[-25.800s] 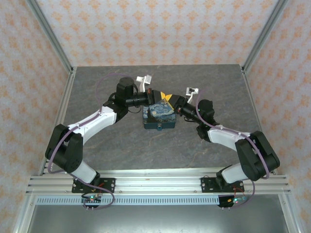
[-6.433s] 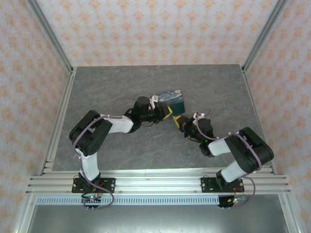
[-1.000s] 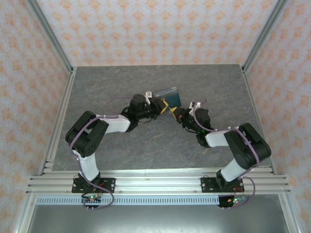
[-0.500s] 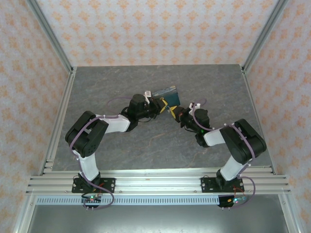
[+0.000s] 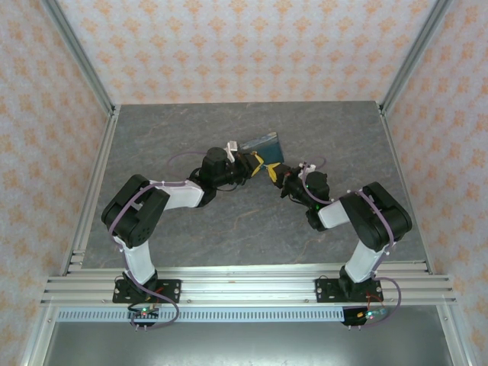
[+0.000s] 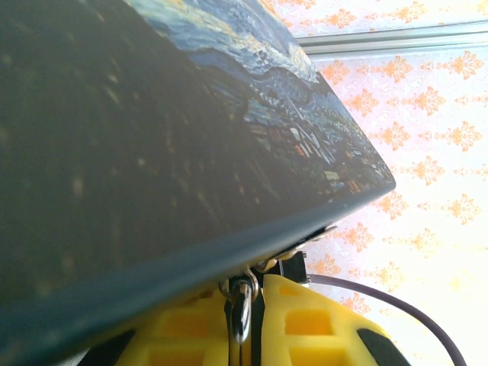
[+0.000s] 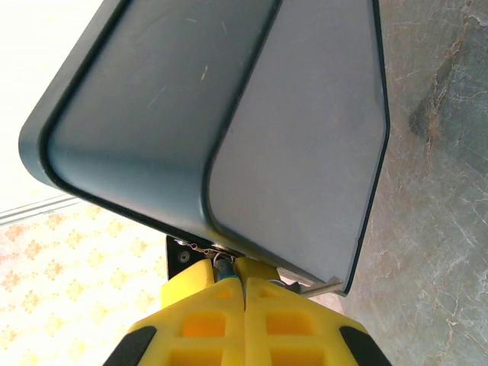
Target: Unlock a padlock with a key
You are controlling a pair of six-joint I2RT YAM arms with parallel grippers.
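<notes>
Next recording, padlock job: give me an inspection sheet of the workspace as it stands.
Surface: grey stone-look table.
Job's things: painted box tipped up between the grippers; padlock, teal, at the box's lower edge; metal loop, apparently its shackle; key not made out.
Clutter: nothing seen.
Grippers: left gripper shut on the metal loop; right gripper shut, tips at the padlock.
Cables: purple cable near the box, more along the arms.
Surroundings: orange-patterned walls, aluminium frame posts.
</notes>
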